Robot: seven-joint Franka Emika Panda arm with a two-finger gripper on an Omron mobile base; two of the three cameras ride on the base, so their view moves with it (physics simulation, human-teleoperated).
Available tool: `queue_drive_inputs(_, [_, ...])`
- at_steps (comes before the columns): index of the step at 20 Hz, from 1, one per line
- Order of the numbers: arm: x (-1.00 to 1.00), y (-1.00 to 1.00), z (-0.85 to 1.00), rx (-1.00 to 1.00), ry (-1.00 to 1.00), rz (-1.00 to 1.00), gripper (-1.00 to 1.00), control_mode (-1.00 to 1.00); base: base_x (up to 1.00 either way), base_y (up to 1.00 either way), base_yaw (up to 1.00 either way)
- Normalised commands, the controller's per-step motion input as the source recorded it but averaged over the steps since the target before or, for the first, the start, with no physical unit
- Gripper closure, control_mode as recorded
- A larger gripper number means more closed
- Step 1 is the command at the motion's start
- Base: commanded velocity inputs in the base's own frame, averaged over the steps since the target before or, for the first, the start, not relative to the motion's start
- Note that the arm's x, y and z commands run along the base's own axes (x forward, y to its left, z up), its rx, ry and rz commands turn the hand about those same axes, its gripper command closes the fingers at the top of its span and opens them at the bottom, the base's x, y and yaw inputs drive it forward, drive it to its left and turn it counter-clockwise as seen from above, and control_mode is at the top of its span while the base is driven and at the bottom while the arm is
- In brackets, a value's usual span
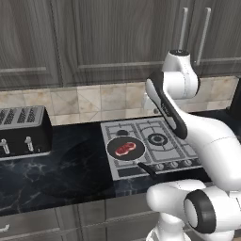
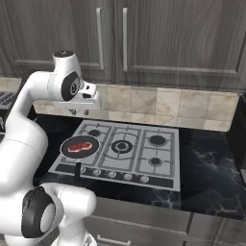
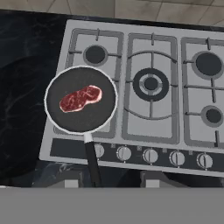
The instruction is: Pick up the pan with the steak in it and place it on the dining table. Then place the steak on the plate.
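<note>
Nearest the hand camera, the pan [image 3: 81, 99] handle reaches down over the front edge of the stove [image 3: 151, 48], across the row of knobs [image 3: 150, 155]. Going left to right from the stove as landmark: a toaster [image 1: 21, 130] stands well to its left on the dark counter [image 1: 61, 174]; the pan sits on the stove's front left burner with the steak [image 3: 80, 98] lying flat near its middle; the large centre burner [image 3: 151, 83] comes next, then two smaller burners on the stove's right side. Above the stove's left half the gripper [image 2: 78, 112] hangs well clear of the pan, holding nothing; how far its fingers are parted I cannot tell.
</note>
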Motion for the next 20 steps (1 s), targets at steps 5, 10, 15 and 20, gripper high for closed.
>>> queue_drive_inputs(5, [-0.16,0.02,0.00,0.00,-0.01,0.01,-1.00,-1.00,0.00,0.00,0.00])
queue_drive_inputs(10, [-0.37,0.10,-0.08,0.00,-0.01,0.04,-1.00,-1.00,0.00,0.00,0.00])
queue_drive_inputs(15, [-0.35,0.12,-0.22,0.00,0.00,0.02,-1.00,-1.00,0.00,0.00,0.00])
queue_drive_inputs(20, [-0.29,0.12,-0.34,0.00,0.00,0.03,-1.00,-1.00,0.00,0.00,0.00])
